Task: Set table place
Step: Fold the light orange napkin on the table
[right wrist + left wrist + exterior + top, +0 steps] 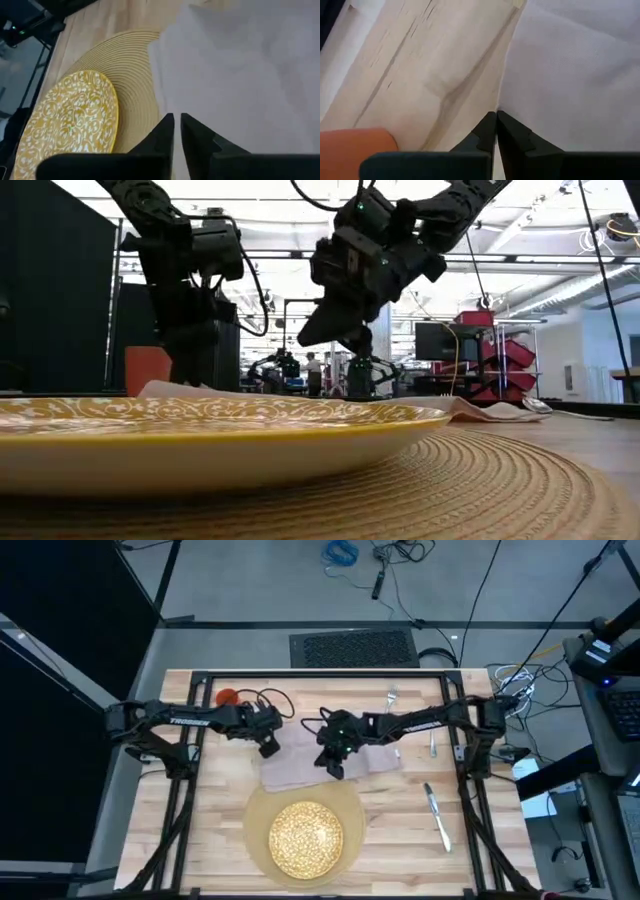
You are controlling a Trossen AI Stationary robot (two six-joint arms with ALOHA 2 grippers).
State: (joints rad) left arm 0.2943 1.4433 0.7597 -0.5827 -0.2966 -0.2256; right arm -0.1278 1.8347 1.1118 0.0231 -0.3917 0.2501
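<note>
Cloth napkin (325, 764) lay flat on the table (210, 810), beyond the mat (255, 815) and plate (305, 836); soft, light, likely to sag. Left gripper (268, 748) and right gripper (333, 766) hovered over its edges, fingers together, holding nothing. A corner pinch looked best.

Overhead, table-level, 2 wrist-close — napkin (320, 765) shared

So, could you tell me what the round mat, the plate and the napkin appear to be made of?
The mat looks woven from coiled tan fibre; concentric ridges show. The plate seems glazed ceramic, yellow with a fine white pattern and a smooth glossy rim in the low view. The napkin looks like soft matte cloth, pale pinkish-grey, lying in gentle folds.
</note>
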